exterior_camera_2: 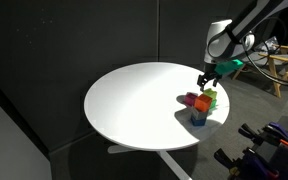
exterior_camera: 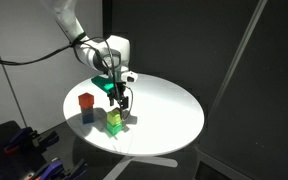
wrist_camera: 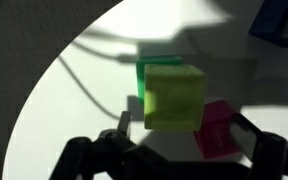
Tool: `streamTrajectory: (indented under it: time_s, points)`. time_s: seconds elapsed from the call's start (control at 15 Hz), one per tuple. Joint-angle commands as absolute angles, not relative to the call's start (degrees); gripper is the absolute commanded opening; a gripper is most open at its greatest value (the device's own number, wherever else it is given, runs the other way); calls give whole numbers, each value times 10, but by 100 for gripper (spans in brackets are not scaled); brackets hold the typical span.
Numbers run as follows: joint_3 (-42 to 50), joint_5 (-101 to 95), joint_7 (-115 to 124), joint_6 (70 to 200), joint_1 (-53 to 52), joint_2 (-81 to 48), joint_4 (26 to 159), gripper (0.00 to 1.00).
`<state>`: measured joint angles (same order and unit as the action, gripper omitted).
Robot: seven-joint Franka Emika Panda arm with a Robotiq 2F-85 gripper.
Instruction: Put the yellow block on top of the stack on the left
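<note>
Fingers (wrist_camera: 89,158) spread; arm (exterior_camera: 69,25) overhangs yellow block (wrist_camera: 174,96).

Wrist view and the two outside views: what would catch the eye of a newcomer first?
The bright yellow block fills the middle of the wrist view, with a green cube partly hidden by it and a pink cube beside it. In an exterior view the pincer hangs just over this cluster on the round white table, near the stack.

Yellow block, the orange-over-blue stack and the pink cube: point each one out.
yellow block (wrist_camera: 174,95): wrist view, on its lit face.
stack (exterior_camera: 86,101): in an exterior view, on its orange-red top cube.
pink cube (wrist_camera: 216,130): wrist view, on its visible face beside the yellow block.
</note>
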<state>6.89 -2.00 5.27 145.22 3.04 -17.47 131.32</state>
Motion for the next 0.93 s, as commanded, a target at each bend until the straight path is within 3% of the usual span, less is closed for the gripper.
streamTrajectory:
  time_s: [0.0, 0.87]
  points:
    - [76, -34, 69, 1455, 29, -182, 1304, 100]
    - [85, -43, 73, 1458, 27, -201, 1298, 100]
